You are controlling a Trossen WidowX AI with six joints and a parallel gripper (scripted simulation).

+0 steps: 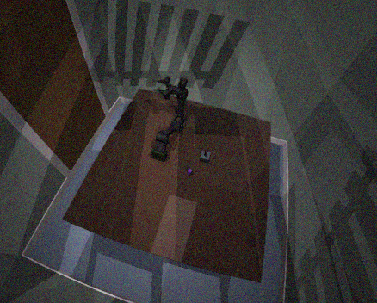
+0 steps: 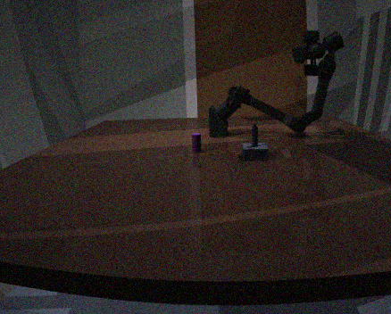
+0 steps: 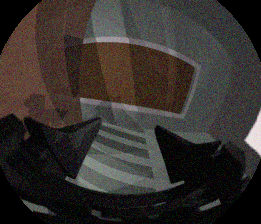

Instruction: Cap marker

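Note:
The purple cap stands upright and loose on the table. The holder block is small and grey. The marker stands upright in it, dark, with its tip bare and pointing up. The cap is left of the block in the top and exterior views, apart from it. My gripper is open, with nothing between its fingers. It is raised high above the table's back edge, well away from the cap and the marker. Neither of them shows in the wrist view.
The arm's base stands on the table behind the cap and the block. The arm reaches low to one side, then bends up. The light is dim, with striped shadows on the walls and an orange-brown panel beyond the fingers.

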